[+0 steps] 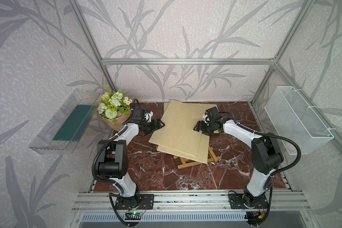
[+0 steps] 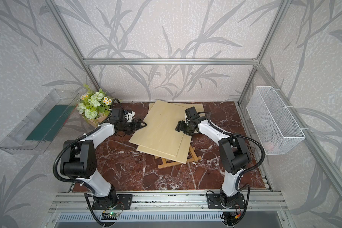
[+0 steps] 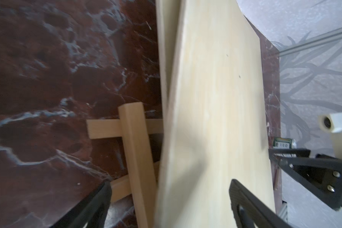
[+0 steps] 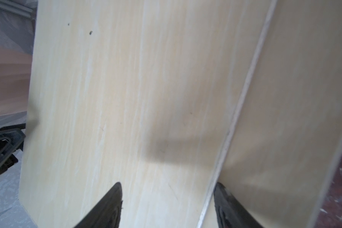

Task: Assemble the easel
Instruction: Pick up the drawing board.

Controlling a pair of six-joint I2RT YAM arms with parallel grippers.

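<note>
Left wrist view is showing the easel [image 3: 135, 158] lying on the counter [image 3: 47, 79] under 2 boards [image 3: 215, 98]; left pincer [image 1: 160, 124] and right pincer [image 1: 196, 126] are hovering released at board edges, likely to clear them.

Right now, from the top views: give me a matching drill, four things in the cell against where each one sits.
Things:
1. easel frame
2. flower pot
3. wire basket
4. green pad

Places:
A. lying inside the clear tray on the left wall
B. sticking out from under the stacked boards
C. hung on the right side of the frame
D. standing at the far left corner of the table

Pairs: 1-B, 2-D, 3-C, 4-A
</note>
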